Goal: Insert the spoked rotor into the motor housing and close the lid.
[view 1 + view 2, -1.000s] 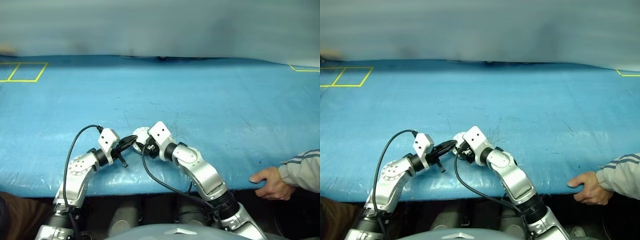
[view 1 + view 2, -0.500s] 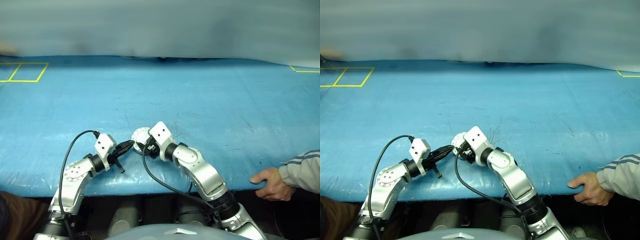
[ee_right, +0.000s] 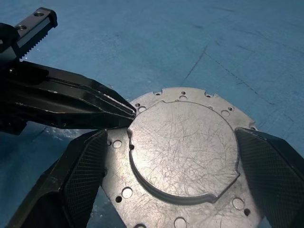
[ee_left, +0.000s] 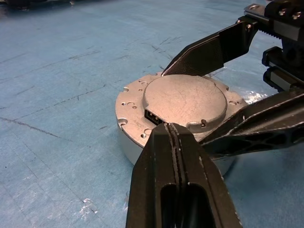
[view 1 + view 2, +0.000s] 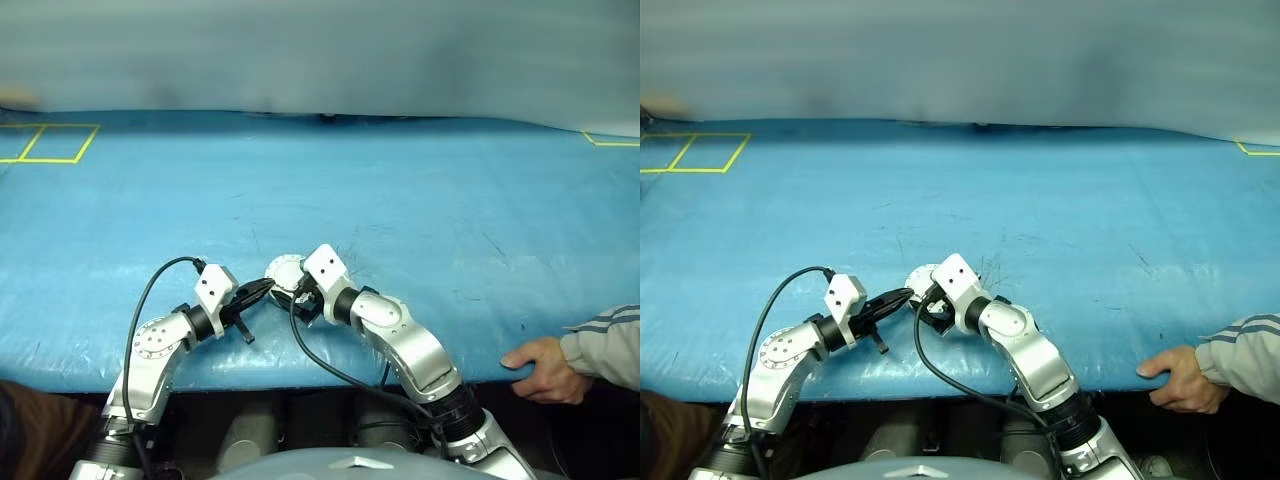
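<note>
The lid (image 4: 185,99), a scratched flat silver disc with small holes round its edge, lies on top of the squat silver motor housing (image 4: 127,142) on the blue table near the front edge. The lid covers the housing's inside, and the spoked rotor is hidden. My left gripper (image 4: 173,135) is shut, and its tips rest against the lid's near edge. My right gripper (image 3: 173,135) is open, one black finger (image 3: 80,180) on each side of the lid. In the head views both grippers meet at the lid (image 5: 284,268).
A person's hand (image 5: 535,360) in a grey sleeve rests on the table's front edge at the right. Yellow tape squares (image 5: 45,143) mark the far left of the blue table cover (image 5: 420,200). A black cable (image 5: 150,290) loops over my left arm.
My left arm has barely moved. Both grippers have stayed at the lid, which has not moved.
</note>
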